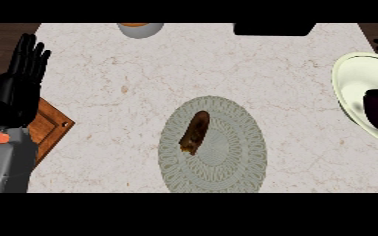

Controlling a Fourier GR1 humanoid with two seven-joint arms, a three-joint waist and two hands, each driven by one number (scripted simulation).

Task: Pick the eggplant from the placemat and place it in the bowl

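we judge the task to be at its first step: the eggplant (195, 132) lies untouched on the round grey placemat (236, 155), set toward the mat's 10 o'clock side and tilted with its upper end toward 1 o'clock. no hand is near it. the left hand (23, 75) shows at the 9 o'clock edge of the view, fingers straight and pointing up, holding nothing, at rest. the right hand appears in no part of the view, so we cannot tell its state. the bowl (347, 77) sits at 3 o'clock, well apart from the placemat and cut off by the edge; a dark patch inside it is too unclear for us to name. the next move, in our judgement, calls for a hand to travel over the bench (184, 65) to the eggplant and align its fingers across the narrow body before closing. at 12 o'clock, a grey container (140, 30) and a black object (273, 28) are cropped, and their identity cannot be determined. a wooden board (50, 125) at 8 o'clock is partly hidden by the left forearm.
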